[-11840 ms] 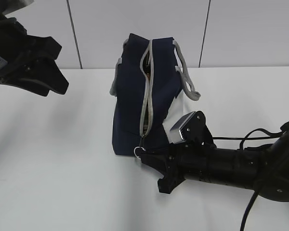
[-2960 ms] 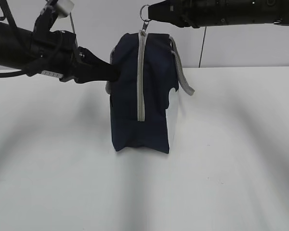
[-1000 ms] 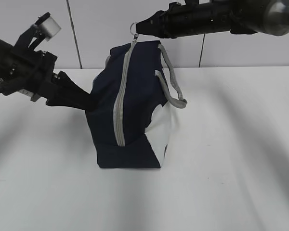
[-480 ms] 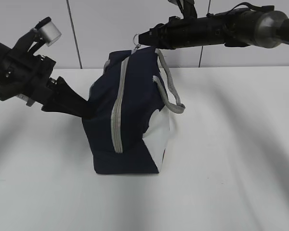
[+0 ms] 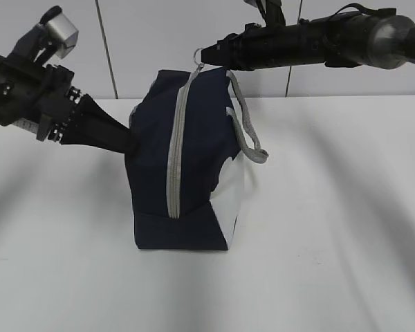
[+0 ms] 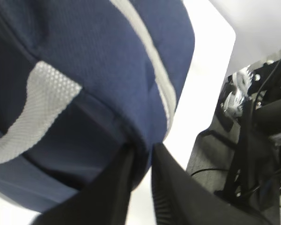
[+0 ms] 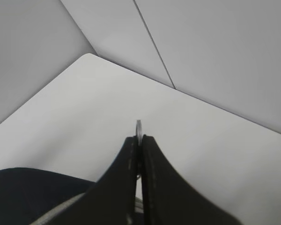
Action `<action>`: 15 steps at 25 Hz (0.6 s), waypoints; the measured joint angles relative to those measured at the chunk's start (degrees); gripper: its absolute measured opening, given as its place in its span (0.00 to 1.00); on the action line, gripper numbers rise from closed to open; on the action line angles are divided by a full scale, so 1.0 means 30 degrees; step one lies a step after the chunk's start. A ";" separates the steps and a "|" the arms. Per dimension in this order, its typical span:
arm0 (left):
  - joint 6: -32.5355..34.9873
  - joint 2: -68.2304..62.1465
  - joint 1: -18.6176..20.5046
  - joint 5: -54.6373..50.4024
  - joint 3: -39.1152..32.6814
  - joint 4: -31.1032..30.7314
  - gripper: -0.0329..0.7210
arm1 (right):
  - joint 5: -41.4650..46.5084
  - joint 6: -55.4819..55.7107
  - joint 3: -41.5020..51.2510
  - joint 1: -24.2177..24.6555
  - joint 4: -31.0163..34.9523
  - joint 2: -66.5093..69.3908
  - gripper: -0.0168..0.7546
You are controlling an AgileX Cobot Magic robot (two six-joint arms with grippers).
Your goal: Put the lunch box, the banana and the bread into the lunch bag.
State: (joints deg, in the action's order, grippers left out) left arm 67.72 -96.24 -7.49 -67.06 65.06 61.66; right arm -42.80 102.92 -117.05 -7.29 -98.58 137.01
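Your right gripper (image 7: 139, 140) is closed on the ring pull (image 5: 198, 54) at the bag's 12 o'clock, and the left gripper (image 6: 141, 161) pinches the fabric edge at its 9 o'clock; release gently so it stands. The lunch bag (image 5: 187, 159) is navy, zipped shut, upright at the table (image 5: 332, 242) centre

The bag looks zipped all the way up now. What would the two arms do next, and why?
Probably the right gripper lets go of the ring pull, since the grey zipper on the lunch bag looks fully closed. The left gripper seems to be easing off the bag's edge, though fabric sits between its fingers, so it likely backs away too.
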 joint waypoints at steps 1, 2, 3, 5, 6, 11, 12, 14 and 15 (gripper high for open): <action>-0.0223 0.0116 0.0165 -0.0094 0.0000 0.0079 0.29 | 0.0000 0.0000 0.0000 0.0000 0.0000 0.0000 0.00; -0.0397 0.0254 0.0372 -0.0172 0.0000 0.0147 0.36 | -0.0031 0.0033 0.0000 0.0000 0.0000 0.0000 0.00; -0.0484 0.0462 0.0644 -0.0194 0.0000 0.0209 0.43 | -0.0075 0.0033 0.0000 0.0000 0.0000 0.0000 0.00; -0.0582 0.0961 0.1178 -0.0219 0.0000 0.0526 0.51 | -0.0084 0.0033 0.0000 0.0000 0.0000 0.0000 0.00; -0.0628 0.1268 0.1491 -0.0219 0.0000 0.0935 0.53 | -0.0115 0.0033 0.0000 0.0000 0.0000 0.0000 0.00; -0.0625 0.2134 0.2249 0.3019 0.0000 0.4152 0.56 | -0.0158 0.0033 0.0000 0.0000 0.0000 0.0000 0.00; -0.0625 0.2105 0.2249 0.4218 0.0000 0.4876 0.56 | -0.0158 0.0033 0.0000 0.0000 0.0000 0.0000 0.00; -0.0625 0.1858 0.2123 0.6337 0.0000 0.6320 0.56 | -0.0158 0.0033 0.0000 0.0000 0.0000 0.0000 0.00; -0.0625 0.1641 0.2106 0.7027 0.0000 0.7112 0.56 | -0.0158 0.0033 0.0000 0.0000 0.0000 0.0000 0.00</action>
State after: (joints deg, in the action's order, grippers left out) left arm 65.85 -91.32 -1.17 -45.98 65.06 83.00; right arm -43.28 103.02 -117.05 -7.29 -98.58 137.01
